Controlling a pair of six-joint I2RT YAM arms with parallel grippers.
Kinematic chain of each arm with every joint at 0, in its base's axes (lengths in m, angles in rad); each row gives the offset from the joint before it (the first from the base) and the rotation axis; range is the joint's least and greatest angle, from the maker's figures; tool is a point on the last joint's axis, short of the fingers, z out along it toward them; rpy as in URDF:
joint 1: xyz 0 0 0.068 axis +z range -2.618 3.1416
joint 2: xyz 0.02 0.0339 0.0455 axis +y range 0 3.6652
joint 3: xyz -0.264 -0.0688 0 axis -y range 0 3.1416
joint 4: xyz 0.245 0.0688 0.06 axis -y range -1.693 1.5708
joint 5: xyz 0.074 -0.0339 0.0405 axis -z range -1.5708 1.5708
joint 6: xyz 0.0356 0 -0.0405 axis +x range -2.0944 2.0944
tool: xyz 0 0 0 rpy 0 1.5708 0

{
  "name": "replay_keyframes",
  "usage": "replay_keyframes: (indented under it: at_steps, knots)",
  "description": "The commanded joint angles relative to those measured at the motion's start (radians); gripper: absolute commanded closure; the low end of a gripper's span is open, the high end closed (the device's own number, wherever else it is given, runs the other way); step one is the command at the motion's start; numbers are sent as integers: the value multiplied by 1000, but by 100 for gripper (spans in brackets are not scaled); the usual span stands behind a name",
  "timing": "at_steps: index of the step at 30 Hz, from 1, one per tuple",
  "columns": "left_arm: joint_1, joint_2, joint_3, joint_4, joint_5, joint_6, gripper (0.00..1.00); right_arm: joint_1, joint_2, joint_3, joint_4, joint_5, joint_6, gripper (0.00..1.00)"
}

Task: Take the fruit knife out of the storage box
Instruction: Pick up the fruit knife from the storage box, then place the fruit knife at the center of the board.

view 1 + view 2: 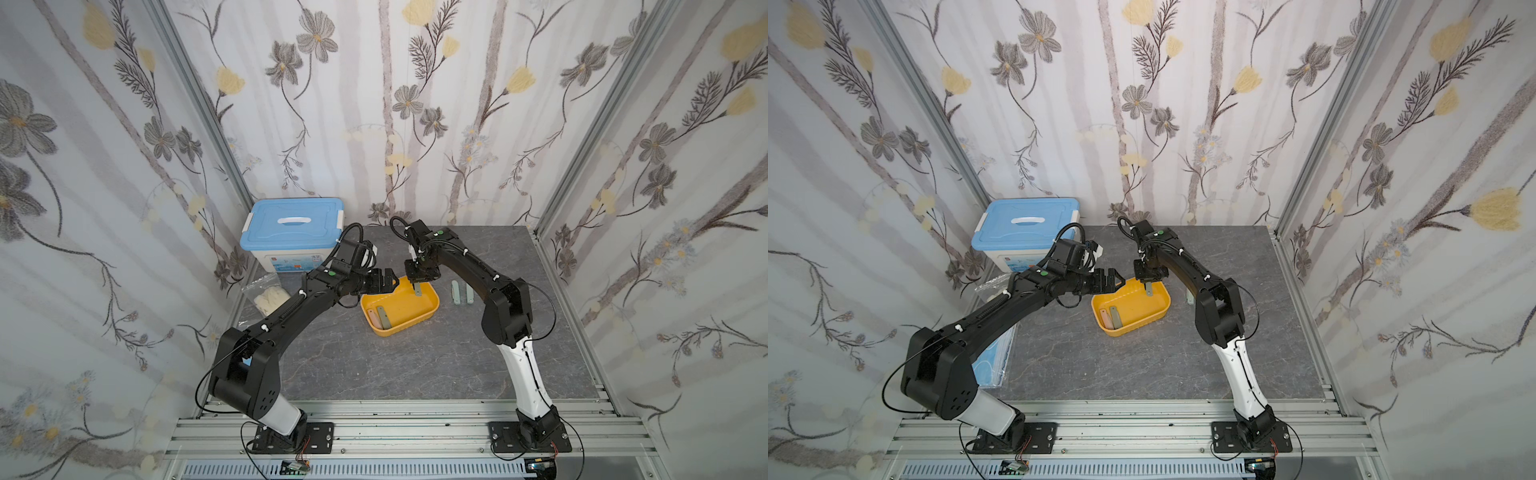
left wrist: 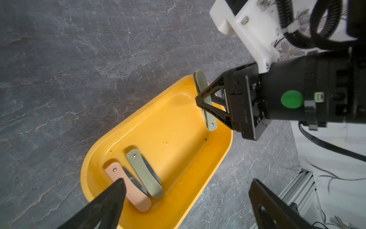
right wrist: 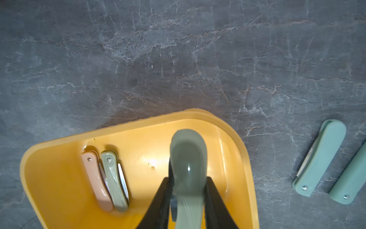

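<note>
The storage box [image 1: 409, 307] [image 1: 1133, 307] is a shallow yellow tray at mid-table. My right gripper [image 1: 416, 285] [image 3: 188, 180] hangs over its far end, shut on a grey-green folded fruit knife [image 1: 417, 290] [image 3: 188, 152] that points down just above the tray floor. In the left wrist view that knife [image 2: 200, 78] stands upright between the black fingers. A pink knife [image 2: 131, 191] and another grey-green knife [image 2: 144, 173] lie side by side at the tray's near end. My left gripper [image 1: 392, 279] [image 2: 188, 182] hovers open beside the tray's left end, holding nothing.
Two teal folded knives [image 1: 456, 293] [image 3: 320, 156] lie on the table right of the tray. A white box with a blue lid [image 1: 293, 232] stands at the back left, with a bag of white gloves [image 1: 270, 297] in front of it. Patterned walls close in three sides.
</note>
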Motion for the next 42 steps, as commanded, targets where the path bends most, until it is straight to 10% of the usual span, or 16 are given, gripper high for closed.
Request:
replay_keyframes:
  at_steps: [1, 30, 42]
  knots:
    - [-2, 55, 65, 15, 31, -3, 0, -28, -26, 10, -31, -3, 0, 98]
    - [-83, 532, 560, -19, 71, -60, 0, -221, 156, 3, -70, -49, -82, 96]
    - [-83, 510, 563, -26, 62, -72, 0, -224, 153, 4, -74, -66, -95, 49]
